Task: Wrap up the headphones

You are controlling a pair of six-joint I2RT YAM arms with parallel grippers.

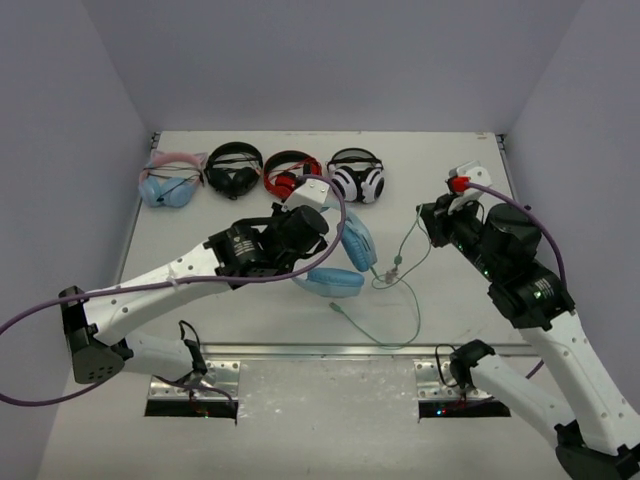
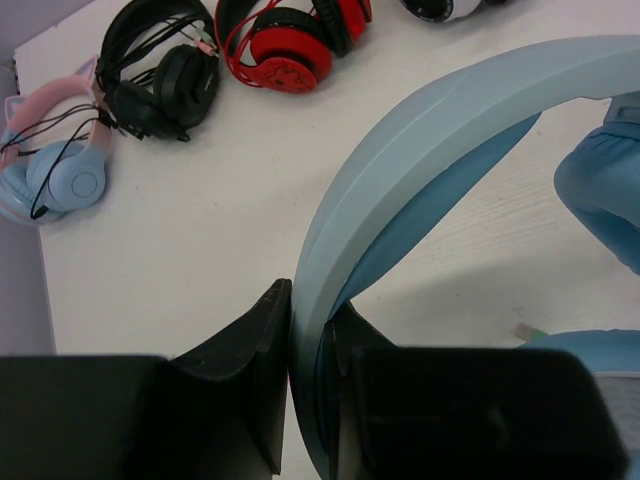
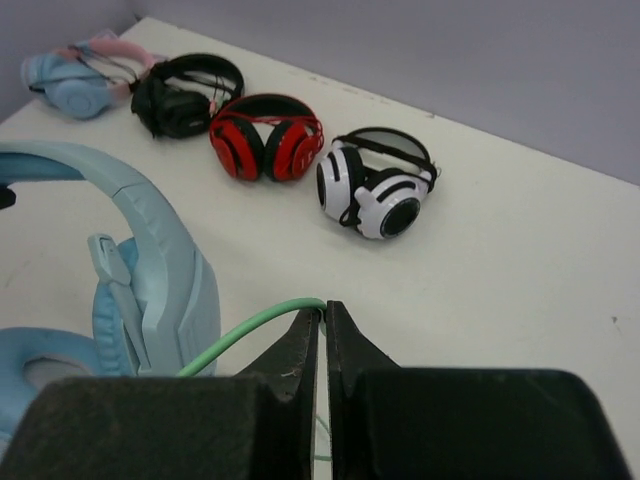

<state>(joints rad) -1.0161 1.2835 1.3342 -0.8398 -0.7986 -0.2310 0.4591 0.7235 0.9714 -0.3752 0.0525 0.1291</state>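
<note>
The light sky-blue headphones [image 1: 335,280] are held up in the air over mid-table. My left gripper [image 2: 310,312] is shut on the headband [image 2: 420,150], which passes between its two black fingers. In the top view that gripper [image 1: 322,232] sits just left of the ear cups. The thin mint-green cable [image 1: 412,305] runs from the headphones in loose loops to the right and toward the near edge. My right gripper [image 3: 323,310] is shut on the cable [image 3: 250,332] at its fingertips. From above, the right gripper [image 1: 428,224] is to the right of the headphones, and the cable rises to it.
Along the back of the table lie a pale blue pair with pink cat ears [image 1: 170,184], a black pair [image 1: 234,168], a red and black pair [image 1: 291,174] and a white-and-black pair [image 1: 358,180]. Grey walls close in the left, back and right sides.
</note>
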